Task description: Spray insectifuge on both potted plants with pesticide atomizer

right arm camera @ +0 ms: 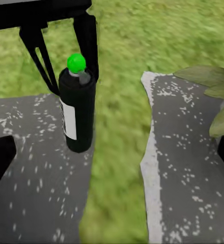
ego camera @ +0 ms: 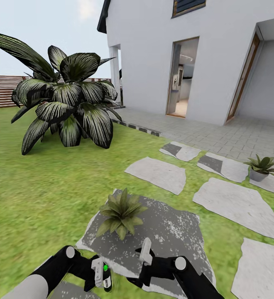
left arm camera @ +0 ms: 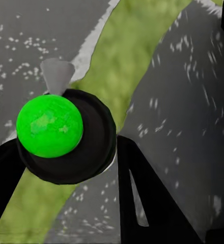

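Now: pesticide atomizer (ego camera: 106,277) gripped by the left end effector (ego camera: 99,274) over a grey stepping stone (ego camera: 170,232).
From the head camera, one potted plant (ego camera: 121,214) stands on that stone at about 12 o'clock from both arms; the other potted plant (ego camera: 262,167) sits toward 2 o'clock by the paving. The right end effector (ego camera: 145,254) is open and empty. A large striped-leaf plant (ego camera: 68,104) stands at 11 o'clock on the lawn (ego camera: 50,187).

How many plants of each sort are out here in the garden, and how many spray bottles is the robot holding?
Small potted plants: 2, one on the stepping stone in front of the robot, one by the paved terrace
Big dark striped-leaf plant: 1
Spray bottles: 1, the atomizer held in the left gripper
Total: 4
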